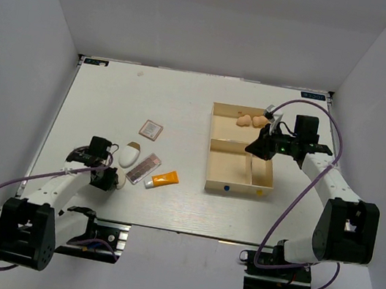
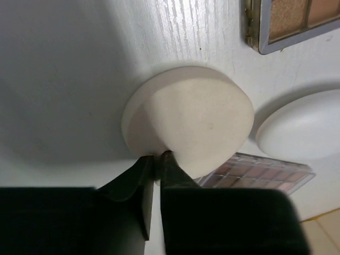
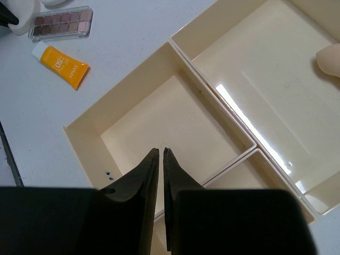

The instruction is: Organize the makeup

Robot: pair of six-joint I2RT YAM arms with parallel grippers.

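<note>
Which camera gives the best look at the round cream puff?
Left wrist: the round cream puff sits mid-frame, its near edge at the tips of the shut left gripper. Top external shows the puff only as a small pale spot beside that gripper; right wrist catches a pale sliver in its top-left corner.

Top view: the round cream puff [image 1: 120, 179] is hemmed by the white egg-shaped piece [image 1: 129, 154] at 12 o'clock, the long palette [image 1: 144, 169] at 2 o'clock and the orange tube [image 1: 163, 180] at 3 o'clock, while bare tabletop [image 1: 192, 152] lies open from the tube to the left wall of the cream tray [image 1: 211, 147].
</note>
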